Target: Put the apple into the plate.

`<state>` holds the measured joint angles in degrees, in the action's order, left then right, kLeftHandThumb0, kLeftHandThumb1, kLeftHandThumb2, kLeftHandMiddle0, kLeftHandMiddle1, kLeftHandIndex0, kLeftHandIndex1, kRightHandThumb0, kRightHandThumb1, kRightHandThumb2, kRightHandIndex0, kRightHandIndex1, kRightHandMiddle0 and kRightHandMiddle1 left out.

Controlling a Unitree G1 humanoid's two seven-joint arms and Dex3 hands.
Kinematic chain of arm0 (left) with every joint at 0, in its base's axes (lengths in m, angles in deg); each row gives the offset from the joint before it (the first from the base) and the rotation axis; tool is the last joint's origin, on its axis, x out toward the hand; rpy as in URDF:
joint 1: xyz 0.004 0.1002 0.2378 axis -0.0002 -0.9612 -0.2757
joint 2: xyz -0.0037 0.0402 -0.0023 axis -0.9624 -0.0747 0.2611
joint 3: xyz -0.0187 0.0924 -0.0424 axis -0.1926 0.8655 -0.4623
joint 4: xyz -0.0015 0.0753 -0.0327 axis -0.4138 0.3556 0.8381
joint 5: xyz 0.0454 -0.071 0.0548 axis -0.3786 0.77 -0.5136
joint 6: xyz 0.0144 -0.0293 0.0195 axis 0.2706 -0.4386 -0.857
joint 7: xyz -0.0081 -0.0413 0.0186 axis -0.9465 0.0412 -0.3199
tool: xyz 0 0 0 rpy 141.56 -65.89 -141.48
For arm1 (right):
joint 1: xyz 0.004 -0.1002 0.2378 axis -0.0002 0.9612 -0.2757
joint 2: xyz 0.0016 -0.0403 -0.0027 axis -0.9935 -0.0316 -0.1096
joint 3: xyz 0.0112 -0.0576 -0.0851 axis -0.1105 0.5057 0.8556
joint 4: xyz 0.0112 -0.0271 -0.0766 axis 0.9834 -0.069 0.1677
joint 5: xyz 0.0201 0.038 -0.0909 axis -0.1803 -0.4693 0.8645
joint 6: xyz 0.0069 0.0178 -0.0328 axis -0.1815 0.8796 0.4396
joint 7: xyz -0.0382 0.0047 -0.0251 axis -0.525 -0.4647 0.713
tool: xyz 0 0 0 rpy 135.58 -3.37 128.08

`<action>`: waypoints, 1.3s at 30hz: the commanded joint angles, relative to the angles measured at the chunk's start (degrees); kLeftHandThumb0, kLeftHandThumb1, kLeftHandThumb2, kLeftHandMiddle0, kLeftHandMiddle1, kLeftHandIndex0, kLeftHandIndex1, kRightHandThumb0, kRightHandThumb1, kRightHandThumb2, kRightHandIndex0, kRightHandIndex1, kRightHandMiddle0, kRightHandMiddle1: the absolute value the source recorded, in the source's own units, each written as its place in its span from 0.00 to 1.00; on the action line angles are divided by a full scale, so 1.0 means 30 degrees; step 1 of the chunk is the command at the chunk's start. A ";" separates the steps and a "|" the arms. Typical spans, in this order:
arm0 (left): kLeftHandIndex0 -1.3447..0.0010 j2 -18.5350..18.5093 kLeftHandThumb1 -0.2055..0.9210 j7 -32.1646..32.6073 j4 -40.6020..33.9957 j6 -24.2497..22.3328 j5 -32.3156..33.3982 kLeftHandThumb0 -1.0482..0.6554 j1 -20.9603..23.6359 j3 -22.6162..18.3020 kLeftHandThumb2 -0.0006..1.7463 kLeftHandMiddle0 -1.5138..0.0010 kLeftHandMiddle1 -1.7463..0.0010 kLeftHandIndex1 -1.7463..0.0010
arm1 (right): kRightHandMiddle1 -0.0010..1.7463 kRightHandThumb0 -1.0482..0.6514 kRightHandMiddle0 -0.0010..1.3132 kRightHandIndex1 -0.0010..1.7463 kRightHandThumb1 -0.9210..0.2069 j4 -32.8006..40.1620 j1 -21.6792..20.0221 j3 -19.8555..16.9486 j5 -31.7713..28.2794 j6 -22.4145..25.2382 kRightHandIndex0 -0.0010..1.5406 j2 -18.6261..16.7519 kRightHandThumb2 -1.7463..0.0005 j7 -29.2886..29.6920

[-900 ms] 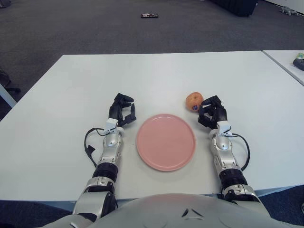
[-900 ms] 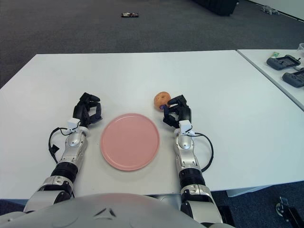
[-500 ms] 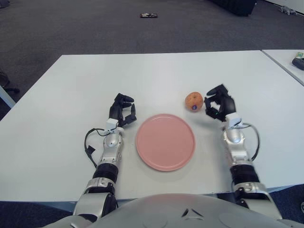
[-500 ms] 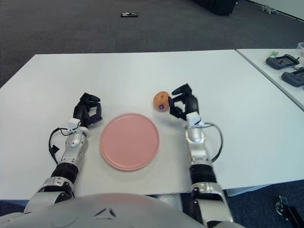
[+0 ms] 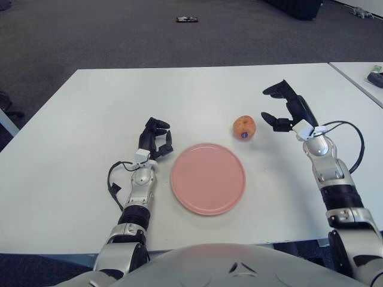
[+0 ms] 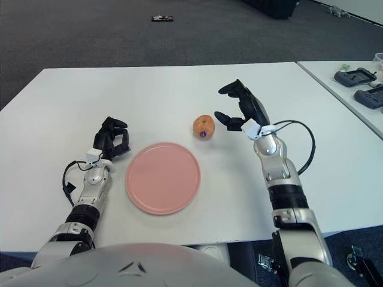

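An orange-red apple [image 5: 244,127] with a small dark sticker sits on the white table, just beyond the right rim of the empty pink plate [image 5: 207,178]. My right hand [image 5: 280,108] hovers to the right of the apple with its fingers spread wide, a small gap from the fruit, holding nothing. Beside the plate's left rim, my left hand [image 5: 154,137] shows with its fingers curled and nothing in them.
The white table [image 5: 90,113] runs wide around the plate. A second table at the right holds dark devices [image 6: 359,78]. A small dark object [image 5: 188,20] lies on the grey carpet far behind.
My right hand has lifted from beside the plate, swung right and farther back, and spread its fingers beside the apple. The apple, plate and left hand have stayed put.
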<state>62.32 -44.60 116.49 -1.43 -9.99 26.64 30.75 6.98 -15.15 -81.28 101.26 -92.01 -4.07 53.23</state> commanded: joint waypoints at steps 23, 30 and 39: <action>0.62 0.0097 0.57 0.0221 -0.0071 -0.0262 -0.0123 0.36 -0.0308 0.0050 0.68 0.44 0.00 0.00 | 0.00 0.01 0.00 0.00 0.34 -0.5455 -0.5616 0.4966 0.3799 -0.1117 0.00 0.2004 0.57 -0.2932; 0.61 0.0197 0.57 0.0244 -0.0167 -0.0311 0.0052 0.36 -0.0483 -0.0040 0.68 0.44 0.00 0.00 | 0.00 0.02 0.00 0.00 0.34 -0.6985 -0.6236 0.6117 0.4418 -0.1354 0.00 0.1739 0.58 -0.3098; 0.62 0.0176 0.57 0.0273 -0.0455 -0.0454 -0.0069 0.36 -0.0729 0.0001 0.67 0.46 0.00 0.00 | 0.00 0.02 0.00 0.00 0.34 -0.8648 -0.6416 0.7175 0.4722 -0.1844 0.00 0.1267 0.58 -0.3034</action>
<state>62.97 -44.16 115.11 -1.83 -10.08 25.97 30.72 -17.47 -33.01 -60.98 114.46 -96.84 0.52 44.08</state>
